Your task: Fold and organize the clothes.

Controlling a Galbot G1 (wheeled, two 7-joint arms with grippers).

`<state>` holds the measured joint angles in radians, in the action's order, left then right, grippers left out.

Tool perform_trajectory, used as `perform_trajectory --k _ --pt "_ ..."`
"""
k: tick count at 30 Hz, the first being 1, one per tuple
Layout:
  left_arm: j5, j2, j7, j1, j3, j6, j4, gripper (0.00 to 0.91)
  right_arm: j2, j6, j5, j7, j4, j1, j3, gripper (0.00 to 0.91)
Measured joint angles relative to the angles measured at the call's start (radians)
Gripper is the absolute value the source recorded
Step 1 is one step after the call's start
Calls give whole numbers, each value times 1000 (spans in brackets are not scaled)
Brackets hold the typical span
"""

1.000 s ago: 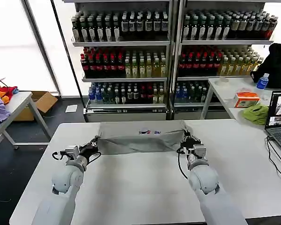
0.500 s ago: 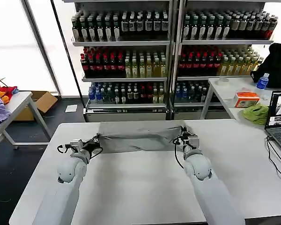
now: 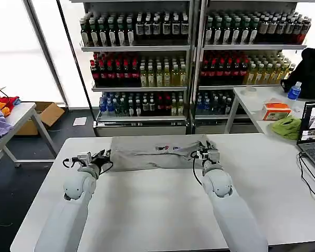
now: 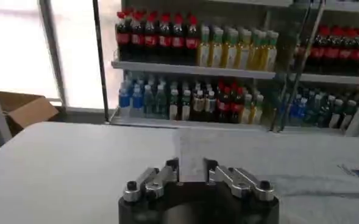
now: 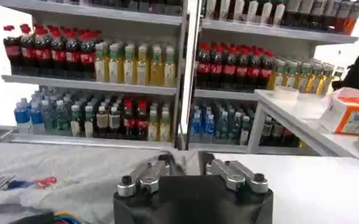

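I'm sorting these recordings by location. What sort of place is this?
Probably a robot test room set up like a shop: tall metal shelves of bottled drinks stand behind a plain white work table bearing a light grey cotton shirt, with an open laptop on the side table.

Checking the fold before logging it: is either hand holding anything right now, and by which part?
No, neither hand is holding anything. The left hand and right hand sit at opposite ends of the grey shirt, at its edge.

White, rounded arm shells are ending in black wrists; silver-grey jaws are showing dark screws, and black cables are looping beside both wrists.
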<state>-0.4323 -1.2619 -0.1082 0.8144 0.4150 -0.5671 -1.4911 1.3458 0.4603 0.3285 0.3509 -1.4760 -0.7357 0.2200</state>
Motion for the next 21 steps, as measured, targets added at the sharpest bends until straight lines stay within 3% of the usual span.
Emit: perform_trajectory --k 10,21 --pt "17 24 -7 78 27 -8 -88 907 -60 64 26 53 -118 -78 23 907" --pt "42 11 -7 149 22 -11 -144 907 -109 99 42 70 -197 -191 48 907"
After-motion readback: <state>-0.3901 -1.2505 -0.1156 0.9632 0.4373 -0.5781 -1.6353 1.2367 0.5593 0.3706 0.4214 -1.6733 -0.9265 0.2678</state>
